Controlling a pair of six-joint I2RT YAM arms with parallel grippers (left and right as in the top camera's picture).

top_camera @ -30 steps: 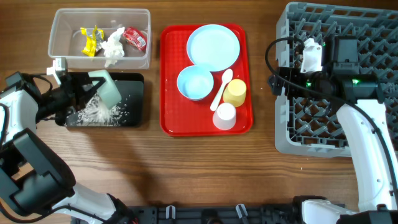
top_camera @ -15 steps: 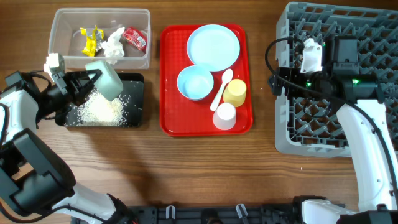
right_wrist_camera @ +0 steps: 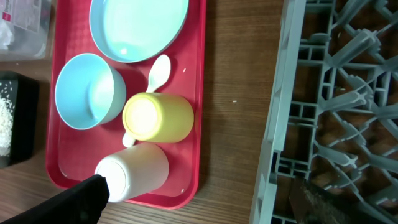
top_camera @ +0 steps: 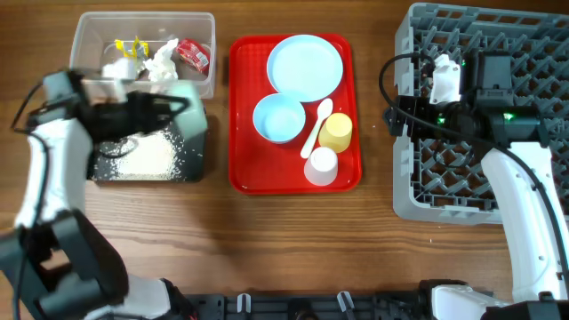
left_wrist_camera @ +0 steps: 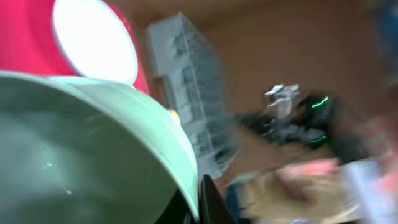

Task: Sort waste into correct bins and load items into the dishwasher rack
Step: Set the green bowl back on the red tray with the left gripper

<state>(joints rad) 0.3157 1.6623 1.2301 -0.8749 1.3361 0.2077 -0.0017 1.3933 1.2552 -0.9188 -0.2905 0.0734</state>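
Observation:
My left gripper (top_camera: 158, 105) is shut on the rim of the mint green bowl (top_camera: 188, 114), blurred by motion over the right end of the black tray (top_camera: 197, 169). The bowl (left_wrist_camera: 93, 149) fills the lower left of the left wrist view, a dark finger (left_wrist_camera: 200, 200) on its rim. White rice (top_camera: 147, 156) lies in the black tray. The clear tub (top_camera: 89, 44) holds yellow and red wrappers and a napkin (top_camera: 162, 60). My right gripper (right_wrist_camera: 199, 202) is open and empty over the left edge of the dishwasher rack (top_camera: 498, 191).
The red tray (top_camera: 240, 116) holds the pale blue plate (top_camera: 305, 64), pale blue bowl (top_camera: 279, 118), white spoon (top_camera: 317, 124), yellow cup (top_camera: 336, 132) and whitish cup (top_camera: 321, 165). They also show in the right wrist view, the whitish cup (right_wrist_camera: 140, 174) nearest the fingers.
The rice has dropped from the tilted mint green bowl into the black tray. My left arm has then swung up and to the right with the bowl. The right arm has not moved.

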